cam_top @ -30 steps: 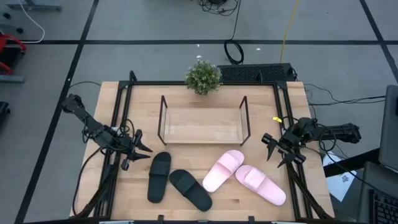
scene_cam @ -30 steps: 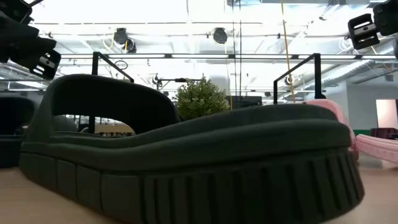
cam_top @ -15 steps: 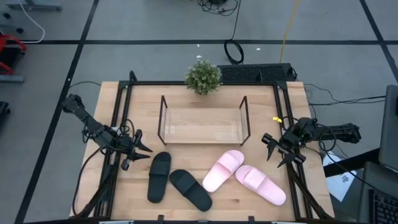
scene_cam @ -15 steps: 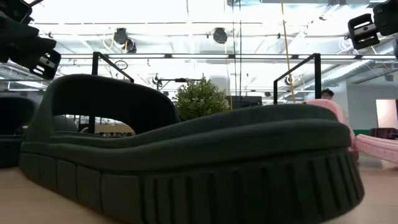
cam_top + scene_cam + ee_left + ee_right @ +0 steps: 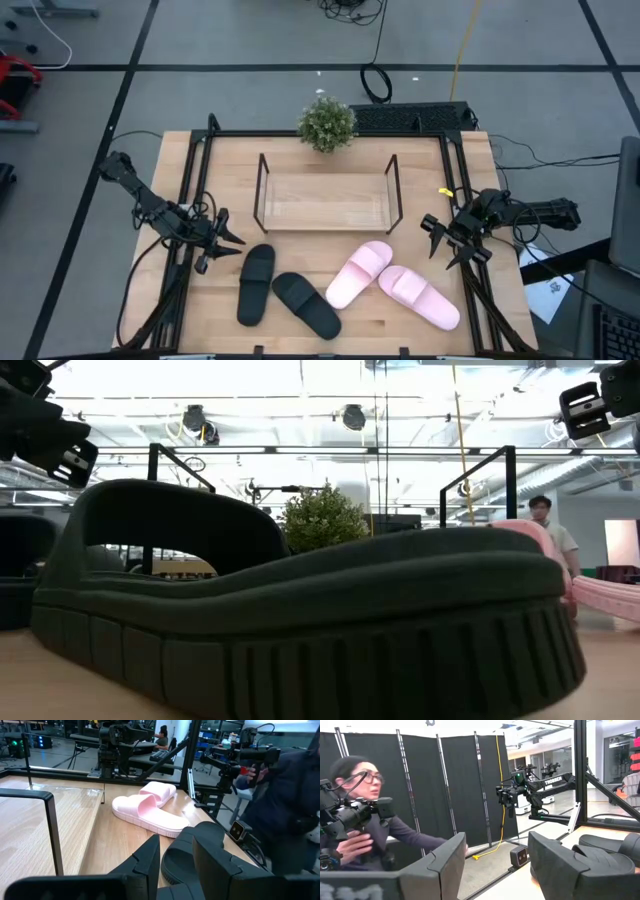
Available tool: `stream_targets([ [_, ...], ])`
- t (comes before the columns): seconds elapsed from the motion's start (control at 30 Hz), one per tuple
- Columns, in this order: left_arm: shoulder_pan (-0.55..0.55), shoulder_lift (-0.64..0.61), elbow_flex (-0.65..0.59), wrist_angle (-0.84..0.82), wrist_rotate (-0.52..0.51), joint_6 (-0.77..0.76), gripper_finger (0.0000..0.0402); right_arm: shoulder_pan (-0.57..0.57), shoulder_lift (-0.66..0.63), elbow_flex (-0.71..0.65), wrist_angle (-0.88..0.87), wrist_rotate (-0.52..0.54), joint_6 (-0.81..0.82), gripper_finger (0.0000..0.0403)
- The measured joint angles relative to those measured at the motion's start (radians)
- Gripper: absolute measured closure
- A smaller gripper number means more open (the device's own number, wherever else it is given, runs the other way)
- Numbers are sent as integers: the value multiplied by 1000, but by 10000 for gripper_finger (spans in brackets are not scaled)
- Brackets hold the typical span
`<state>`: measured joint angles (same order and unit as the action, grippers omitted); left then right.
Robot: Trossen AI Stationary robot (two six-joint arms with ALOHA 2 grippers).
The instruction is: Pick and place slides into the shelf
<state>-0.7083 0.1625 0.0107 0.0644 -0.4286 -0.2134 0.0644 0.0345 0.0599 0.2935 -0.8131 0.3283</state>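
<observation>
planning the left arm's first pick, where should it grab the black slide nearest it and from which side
Probably the wide strap of the nearest black slide, which arches above the sole and leaves a gap a finger can enter. It lies flat, roughly lengthwise toward the shelf, strap end nearer the shelf. The left gripper, open, hovers just beyond that end, so coming down from above, jaws spanning the strap, looks simplest.

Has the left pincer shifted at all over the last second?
No. In the high view the left pincer sits at the same spot beside the table frame's left rail, just short of the nearest black slide.
</observation>
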Motion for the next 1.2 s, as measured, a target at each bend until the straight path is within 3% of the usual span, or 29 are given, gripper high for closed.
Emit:
stream_targets([
  [0.3,0,0,0,0,0,0,289,0,0,0,70,2,-33,197],
  [0.53,0,0,0,0,0,0,289,0,0,0,154,1,48,197],
  [0.93,0,0,0,0,-1,6,289,0,0,0,169,13,-37,197],
  [1.07,0,0,-1,23,-63,127,289,0,0,0,166,146,-79,197],
  [1.2,0,0,-1,125,-162,240,289,0,1,0,166,370,-163,197],
])
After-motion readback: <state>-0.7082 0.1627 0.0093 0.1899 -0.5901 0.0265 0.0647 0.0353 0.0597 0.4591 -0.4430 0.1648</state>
